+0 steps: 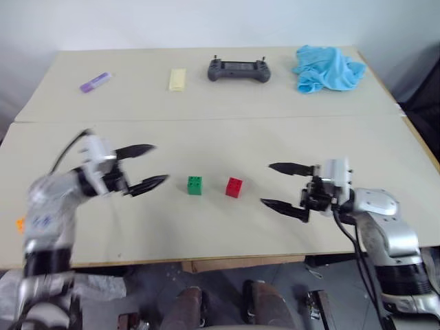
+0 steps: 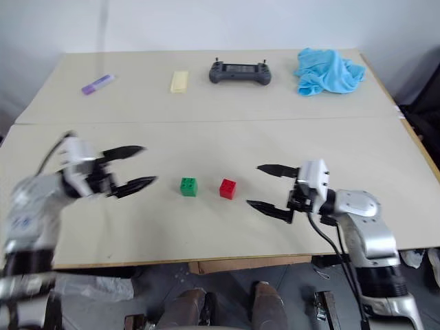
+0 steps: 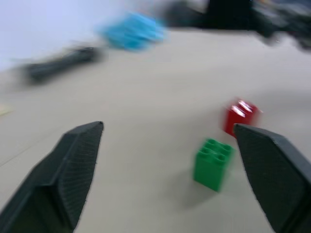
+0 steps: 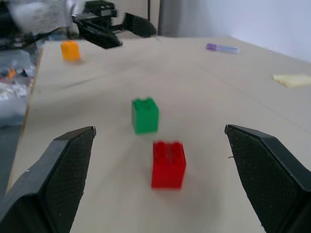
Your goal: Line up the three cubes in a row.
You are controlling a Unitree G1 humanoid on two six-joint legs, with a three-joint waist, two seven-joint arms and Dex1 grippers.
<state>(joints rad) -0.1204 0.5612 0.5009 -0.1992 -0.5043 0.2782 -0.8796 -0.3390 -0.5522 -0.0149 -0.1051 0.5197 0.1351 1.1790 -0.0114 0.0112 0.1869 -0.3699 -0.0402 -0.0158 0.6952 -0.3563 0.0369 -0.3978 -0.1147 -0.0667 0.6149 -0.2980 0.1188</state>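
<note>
Nearest me, both grippers hang just above the front part of the bench, facing each other across the blocks. My left gripper (image 1: 146, 167) has its two black fingers spread apart with nothing between them, and my right gripper (image 1: 285, 187) is spread the same way, also empty. Between them, near the middle of the bench toward its front edge, the green cube (image 1: 194, 185) and the red cube (image 1: 234, 187) sit side by side with a small gap, studs up, already roughly in a line. I judge that pair is the start of the row. The yellow-orange cube (image 4: 70, 50) stands well apart from them, close to the bench's left edge behind my left arm, so I reckon it is the one to fetch next. Along the far edge lie a purple stick (image 1: 95, 82), a pale yellow bar (image 1: 177, 79), a controller (image 1: 238, 69) and a blue cloth (image 1: 328, 68). I see no containers on the bench.
</note>
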